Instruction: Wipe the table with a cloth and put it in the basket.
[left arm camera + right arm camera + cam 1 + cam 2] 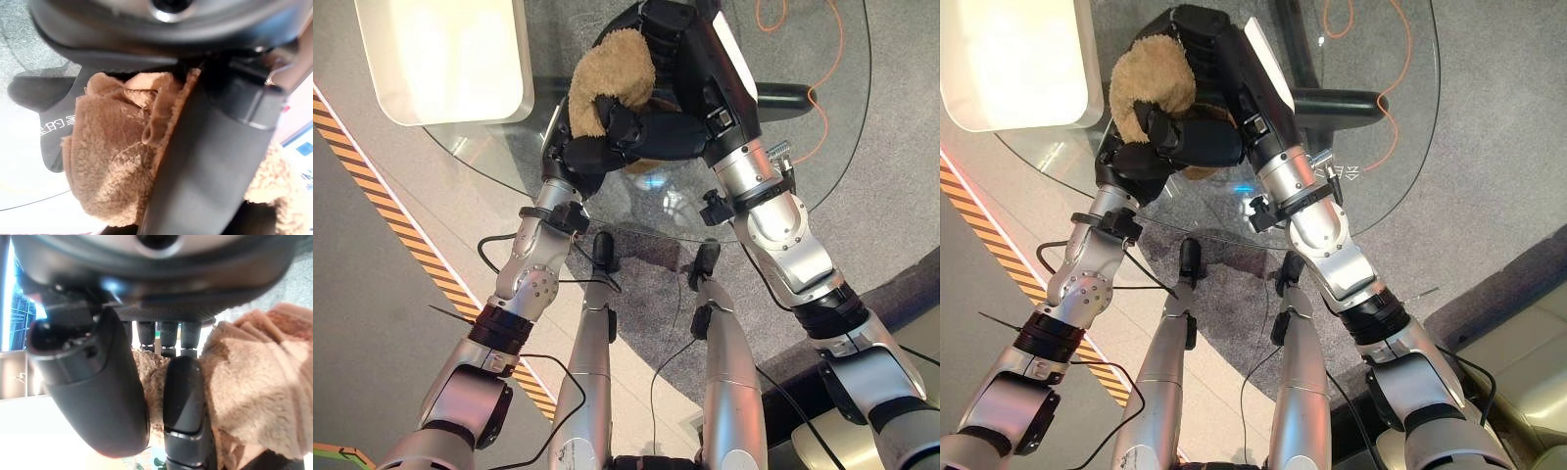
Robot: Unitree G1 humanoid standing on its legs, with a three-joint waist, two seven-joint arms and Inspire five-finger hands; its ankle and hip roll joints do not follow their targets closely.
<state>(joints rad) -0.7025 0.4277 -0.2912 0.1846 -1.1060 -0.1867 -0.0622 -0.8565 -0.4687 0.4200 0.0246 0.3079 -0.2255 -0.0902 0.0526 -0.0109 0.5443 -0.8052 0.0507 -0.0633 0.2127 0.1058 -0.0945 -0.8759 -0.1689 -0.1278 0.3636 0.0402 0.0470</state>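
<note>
Nearest the camera, the 2 silver-grey arms rose from the bottom of the head views and met over the near edge of a round glass table [822,147]. The left hand [582,147] came in from the lower left and sat under and beside a bunched brown cloth [607,83]; its dark fingers [619,122] curled up across the front of the fabric, pinching it. In the left wrist view the cloth [115,169] bulged as a fuzzy wad against that hand's dark bulk, with a thick dark digit [205,161] lying across it.

The right hand [680,132] reached in from the right and lay touching the same bundle, its palm pressed to the side of the left hand. In the right wrist view its fingers [161,335] ran down into the pile of the cloth [254,396] and its thumb [183,401] lay to the left of the fabric, so this hand only touched the cloth. The cloth was thus held by the left hand, above the glass near the table's near-left part; it was clear of the surface.

Through the glass, grey carpet [901,117] showed below. Farther off, an orange cable [822,69] looped within the table's outline, on its right side. A pale rounded tray-like object [450,59] lay at the far left, and a yellow-and-black striped strip [372,186] ran along the floor on the left.
</note>
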